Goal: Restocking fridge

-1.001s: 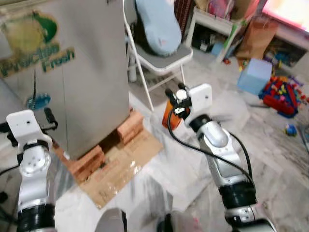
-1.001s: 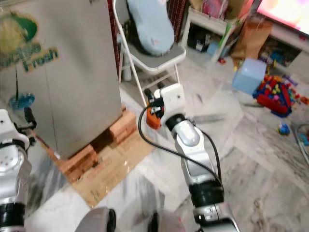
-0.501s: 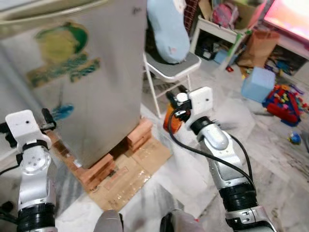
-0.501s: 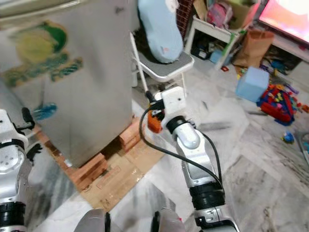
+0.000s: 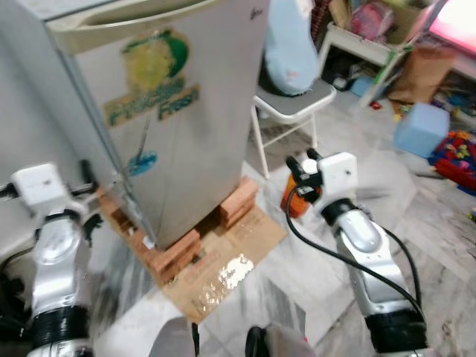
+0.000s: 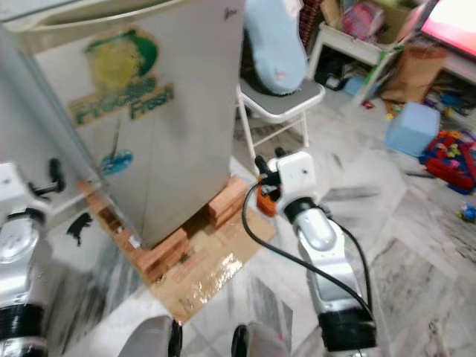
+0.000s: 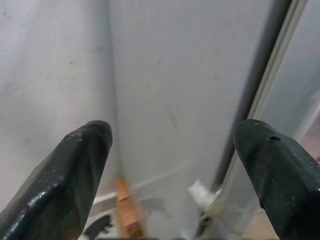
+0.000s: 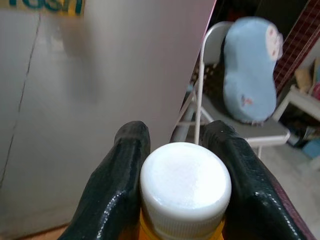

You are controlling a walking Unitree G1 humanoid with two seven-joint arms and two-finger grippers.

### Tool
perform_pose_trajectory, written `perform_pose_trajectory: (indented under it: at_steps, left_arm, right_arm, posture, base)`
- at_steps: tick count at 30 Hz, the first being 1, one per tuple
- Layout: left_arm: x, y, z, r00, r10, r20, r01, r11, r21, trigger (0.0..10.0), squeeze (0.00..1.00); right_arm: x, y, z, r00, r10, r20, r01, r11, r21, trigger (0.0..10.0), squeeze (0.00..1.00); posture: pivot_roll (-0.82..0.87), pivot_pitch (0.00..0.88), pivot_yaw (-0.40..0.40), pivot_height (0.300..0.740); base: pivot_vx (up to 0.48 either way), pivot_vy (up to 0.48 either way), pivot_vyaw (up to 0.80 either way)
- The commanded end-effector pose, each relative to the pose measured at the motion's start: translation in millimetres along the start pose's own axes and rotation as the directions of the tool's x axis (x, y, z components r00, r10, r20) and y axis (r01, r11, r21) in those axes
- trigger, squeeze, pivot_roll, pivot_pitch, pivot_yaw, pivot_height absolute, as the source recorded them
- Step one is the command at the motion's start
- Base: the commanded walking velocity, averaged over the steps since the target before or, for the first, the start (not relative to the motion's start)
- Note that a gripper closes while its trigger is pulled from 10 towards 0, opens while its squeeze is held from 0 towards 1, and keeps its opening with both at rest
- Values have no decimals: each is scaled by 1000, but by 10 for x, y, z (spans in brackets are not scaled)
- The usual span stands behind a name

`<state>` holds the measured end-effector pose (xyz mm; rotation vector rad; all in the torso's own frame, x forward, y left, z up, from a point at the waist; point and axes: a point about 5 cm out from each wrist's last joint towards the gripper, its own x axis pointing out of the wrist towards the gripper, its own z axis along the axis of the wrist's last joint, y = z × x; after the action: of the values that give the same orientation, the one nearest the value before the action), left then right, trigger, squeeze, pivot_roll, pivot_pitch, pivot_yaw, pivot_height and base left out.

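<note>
The orange bottle (image 8: pixel 182 200) with its white cap sits clamped in the right tool (image 8: pixel 175 150) beside the fridge (image 5: pixel 178 111) — its body mostly hidden. The left tool (image 7: pixel 170 165) gapes wide — fridge bricks (image 5: pixel 175 253) blurred.

Soft, even indoor light fills the room, with a bright pinkish glow at the far right behind the right gripper (image 5: pixel 304 161). A wet-looking glare patch sits on the cardboard (image 5: pixel 227 274) on the floor to that gripper's left. The head views are smeared by motion, most at the floor and edges. From the right wrist, the white bottle cap (image 8: pixel 185 181) between the fingers is sharp. Past the left gripper (image 7: pixel 170 150), the grey fridge (image 7: pixel 180 90) is blurred and flatly lit.
</note>
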<state>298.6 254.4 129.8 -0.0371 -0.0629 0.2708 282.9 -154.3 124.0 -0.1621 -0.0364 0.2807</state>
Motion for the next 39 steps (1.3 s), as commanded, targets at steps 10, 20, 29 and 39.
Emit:
perform_pose_trajectory:
  at_steps: [10,20,29,39]
  left_arm:
    - [102,-99,-82,979,-193,-70,189,980,-53,10000,0]
    - [34,-249,-140,921,-380,-82,380,925,-17,10000,0]
    - [194,-251,-137,937,-340,-81,345,936,71,10000,0]
    - [269,-532,-232,902,-416,-120,426,901,82,10000,0]
  right_arm:
    - [-12,-111,163,998,-58,32,59,998,-22,10000,0]
    - [38,-104,197,998,-46,32,47,998,-34,10000,0]
    - [49,-138,260,998,-36,44,39,997,-62,10000,0]
    - [38,-160,277,999,-32,39,34,998,-57,10000,0]
  posture:
    - [40,146,-66,740]
    - [38,160,-69,740]
    - [5,164,-72,740]
    - [-16,161,-87,740]
  base:
    - [0,0,628]
    - [0,0,0]
    - [0,0,0]
    - [0,0,0]
